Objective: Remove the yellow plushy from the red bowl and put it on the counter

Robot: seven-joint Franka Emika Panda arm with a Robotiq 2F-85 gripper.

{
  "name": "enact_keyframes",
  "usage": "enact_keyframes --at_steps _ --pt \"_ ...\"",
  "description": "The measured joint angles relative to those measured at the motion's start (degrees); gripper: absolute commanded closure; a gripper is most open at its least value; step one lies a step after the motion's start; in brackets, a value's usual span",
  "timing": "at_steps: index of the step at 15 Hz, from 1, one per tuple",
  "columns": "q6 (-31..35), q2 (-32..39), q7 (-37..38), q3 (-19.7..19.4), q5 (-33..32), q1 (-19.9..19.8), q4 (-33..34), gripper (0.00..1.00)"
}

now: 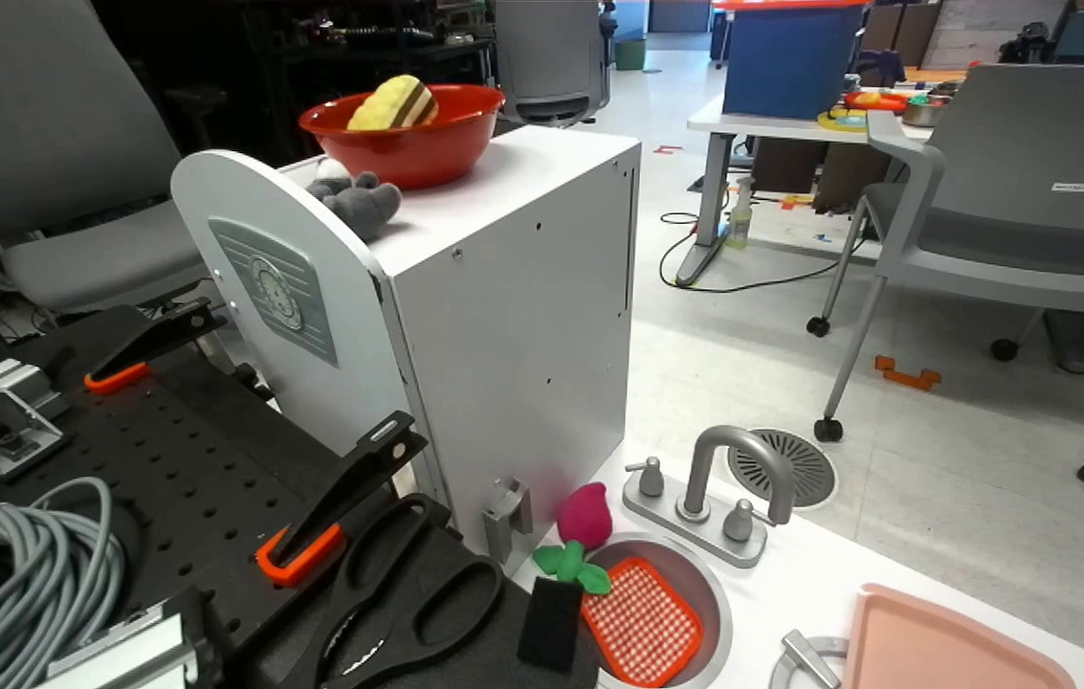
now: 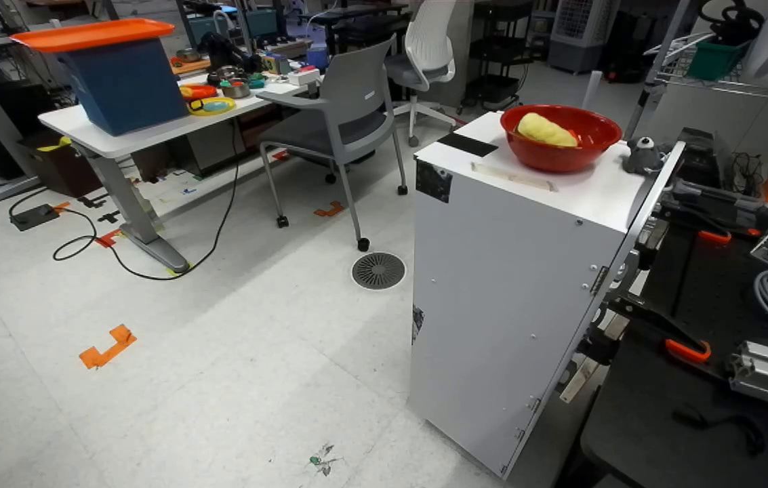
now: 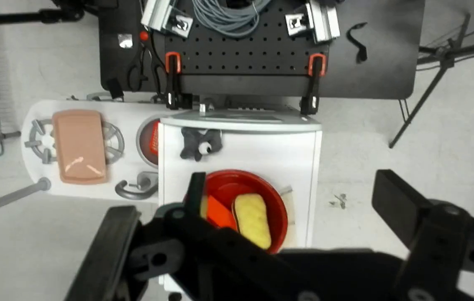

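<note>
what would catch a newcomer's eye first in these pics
Probably the glossy red bowl atop the tall white cabinet, with the bright yellow plushy inside it. Next, the black gripper, open across the wrist view's foreground. The salmon-pink tray also stands out, over the pale counter.

Open room above red bowl point(image 1: 417, 158); grey toy point(image 1: 365, 206) near it. Bare counter point(image 1: 805, 574) between jutting faucet point(image 1: 702, 467), pink tray point(image 1: 948, 641).

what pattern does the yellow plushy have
The yellow plushy is striped brown and pale on one side, clearest in an exterior view.
</note>
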Motion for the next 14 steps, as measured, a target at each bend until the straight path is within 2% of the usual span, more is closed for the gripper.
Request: enact_keyframes --at_steps 5,10,14 --pt "8.89 -6.51 -4.20 -2.02 5.90 0.00 -4.28 0.00" --pt "9.66 -11.09 -5.43 -4.02 8.13 -0.06 -8.87 0.00" --pt "9.86 -11.65 -5.46 -4.05 8.19 -0.06 -9.45 0.00"
